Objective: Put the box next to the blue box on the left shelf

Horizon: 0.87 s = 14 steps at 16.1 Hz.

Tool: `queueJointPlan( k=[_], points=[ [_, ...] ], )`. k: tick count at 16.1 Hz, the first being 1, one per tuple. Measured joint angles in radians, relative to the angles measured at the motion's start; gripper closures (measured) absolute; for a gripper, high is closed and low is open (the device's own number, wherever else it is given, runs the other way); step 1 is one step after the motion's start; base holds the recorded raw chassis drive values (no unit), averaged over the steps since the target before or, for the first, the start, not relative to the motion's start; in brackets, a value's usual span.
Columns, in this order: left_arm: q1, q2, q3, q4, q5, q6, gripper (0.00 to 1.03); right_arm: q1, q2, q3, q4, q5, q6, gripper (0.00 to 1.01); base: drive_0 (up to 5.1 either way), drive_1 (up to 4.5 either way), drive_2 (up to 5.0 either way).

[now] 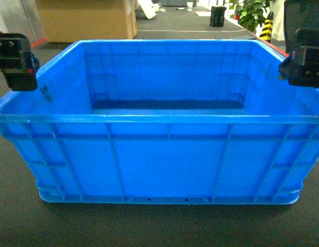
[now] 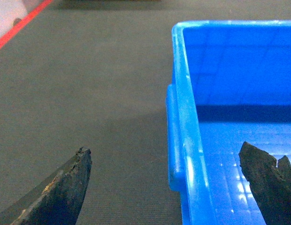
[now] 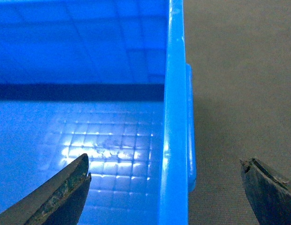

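Note:
The box (image 1: pixel 159 154) is a large open-top blue crate with ribbed walls, standing on dark grey floor and filling the middle of the head view. Nothing lies inside it. My left gripper (image 1: pixel 18 62) hovers over its left rim and my right gripper (image 1: pixel 303 59) over its right rim. In the left wrist view the left gripper (image 2: pixel 165 150) is open, one finger outside the box's wall (image 2: pixel 183 140) and one over the inside. The right gripper (image 3: pixel 165 160) is open and straddles the right wall (image 3: pixel 173 117) the same way. The left shelf and the other blue box are out of view.
A big cardboard carton (image 1: pixel 85 20) stands behind the box at the back left. Farther back are a black bin (image 1: pixel 217 15), a green plant (image 1: pixel 252 13) and a yellow-black post (image 1: pixel 266 28). A red floor line (image 2: pixel 19 30) runs left of the box.

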Motion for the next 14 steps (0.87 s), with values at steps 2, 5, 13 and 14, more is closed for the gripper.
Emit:
queueJointPlan(
  k=[2, 5, 13, 14],
  points=[
    [0.001, 0.045, 0.037, -0.056, 0.008, -0.006, 0.05, 0.006, 0.050, 0.034, -0.032, 0.005, 0.002, 0.03, 0.0, 0.00, 0.0],
    [-0.003, 0.053, 0.064, -0.134, 0.037, -0.032, 0.05, 0.013, 0.053, 0.057, -0.048, 0.004, 0.002, 0.03, 0.0, 0.00, 0.0],
    [-0.002, 0.076, 0.081, -0.179, 0.063, -0.045, 0.69, 0.018, 0.070, 0.061, -0.069, 0.013, 0.016, 0.60, 0.0, 0.00, 0.0],
    [-0.005, 0.081, 0.087, -0.179, 0.062, -0.045, 0.79, 0.017, 0.073, 0.061, -0.069, 0.024, 0.016, 0.70, 0.0, 0.00, 0.0]
  ],
)
